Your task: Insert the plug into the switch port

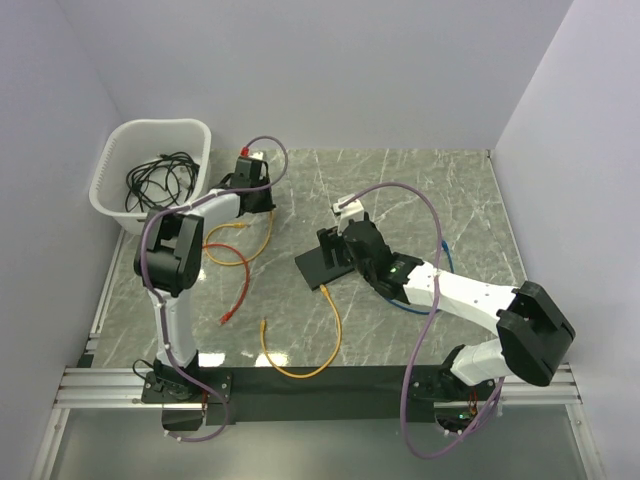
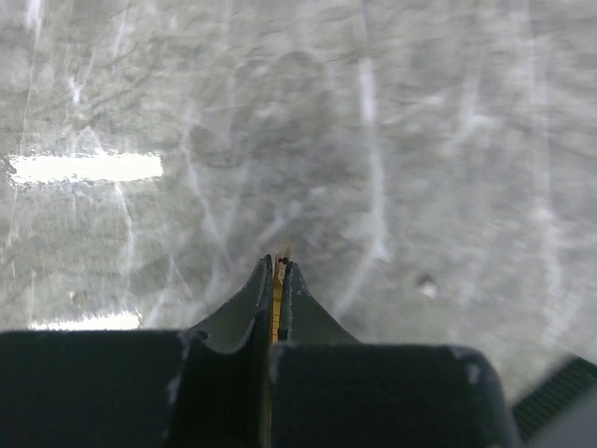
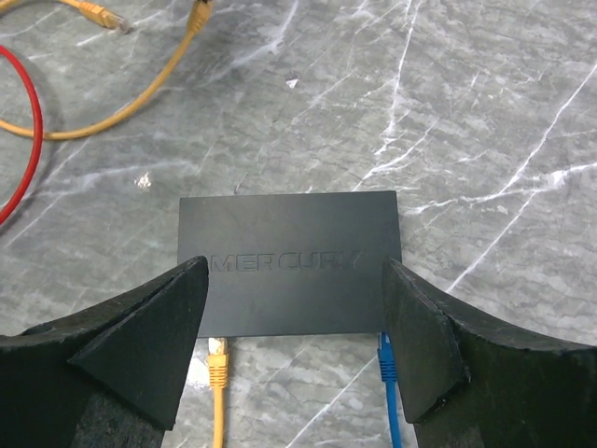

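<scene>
black switch [image 3: 289, 233] on grey marble table [image 1: 440, 190], pale walls [image 1: 350, 70]

a white slotted basket [image 1: 108, 190] holding a tangle of black cables [image 1: 160, 178] stands at the far left corner of a grey marble-patterned table [image 1: 420, 170], while a red cable [image 3: 36, 121] curls loose on the surface left of centre and an aluminium rail [image 1: 100, 385] runs along the near edge.
</scene>
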Tool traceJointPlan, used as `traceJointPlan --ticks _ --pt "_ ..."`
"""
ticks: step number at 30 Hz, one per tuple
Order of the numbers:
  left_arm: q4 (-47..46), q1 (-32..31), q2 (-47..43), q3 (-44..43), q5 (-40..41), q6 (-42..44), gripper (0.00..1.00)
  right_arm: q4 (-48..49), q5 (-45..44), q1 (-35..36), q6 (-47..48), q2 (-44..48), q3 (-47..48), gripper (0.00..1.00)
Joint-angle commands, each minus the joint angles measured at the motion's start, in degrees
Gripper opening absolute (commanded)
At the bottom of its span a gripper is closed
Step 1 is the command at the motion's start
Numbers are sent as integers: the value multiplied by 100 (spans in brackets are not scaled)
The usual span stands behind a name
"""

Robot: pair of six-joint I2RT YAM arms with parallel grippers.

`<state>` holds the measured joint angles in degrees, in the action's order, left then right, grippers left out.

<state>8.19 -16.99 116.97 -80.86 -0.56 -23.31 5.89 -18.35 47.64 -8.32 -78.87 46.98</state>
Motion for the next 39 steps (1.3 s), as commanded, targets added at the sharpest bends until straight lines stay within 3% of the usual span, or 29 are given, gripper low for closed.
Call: traceJointPlan --ticks 1,7,14,20,28,39 --pt "-360 12 -1059 210 -514 -94 0 404 24 -18 -91 205 -136 81" --pt "-1107 12 -2291 1114 -1507 -384 1 1027 700 -18 -135 679 -575 81" --pt "-3160 12 -3829 2802 -2940 -1087 0 2502 2132 -53 -521 1935 -1490 82" --pt "-4263 3 -4726 3928 -3599 -1597 0 3031 2879 -88 -978 2306 -1631 82" --pt "-5107 -41 -5438 4876 -3592 -2203 0 2637 2530 -62 -1286 1490 -1060 81" --pt "-4958 -181 -5913 5273 -3012 -2143 1 2566 2362 26 -1366 584 -401 79"
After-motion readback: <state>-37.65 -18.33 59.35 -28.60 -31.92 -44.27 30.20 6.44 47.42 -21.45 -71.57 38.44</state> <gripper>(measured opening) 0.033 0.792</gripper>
